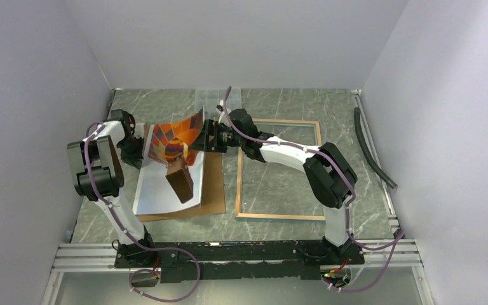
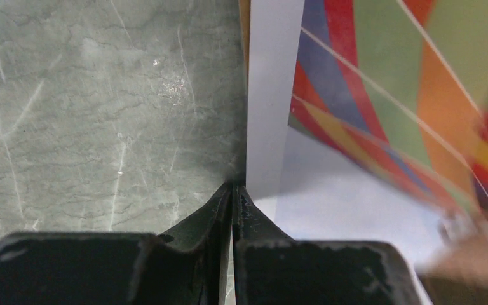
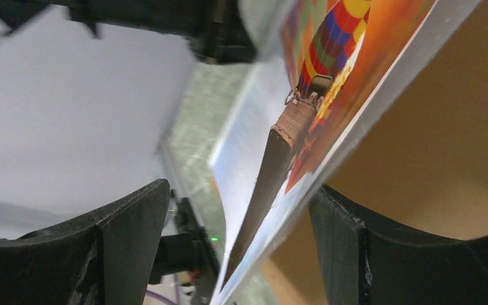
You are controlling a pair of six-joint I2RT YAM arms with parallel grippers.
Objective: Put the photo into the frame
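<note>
Clearly the large rectangular paper photo is the busiest thing on view: an orange-red hot-air balloon with panels of blue, yellow and green, a dark brown basket hanging under it, pale sky around it and a white border. Its near part lies flat on a thin brown rectangular backing board, while the far part curls up off the board between the two tools.

The left gripper has its black fingers pressed together on the photo's white side margin, so the sheet stretches away ahead of it and to its right, with grey-green marbled table to its left. The right gripper has its jaws standing well apart, and the lifted opposite edge of the photo passes through the gap between them; whether either pad touches the paper cannot be told. The brown board shows behind its right finger.

Beneath the right gripper's own arm, away from the photo, lies the large rectangular frame, light wood-coloured side up, narrow rimmed, flat on the table. Only marbled table shows through its opening.

Just past both grippers, towards the far wall, sits a small clear plastic box; its contents cannot be made out.
</note>
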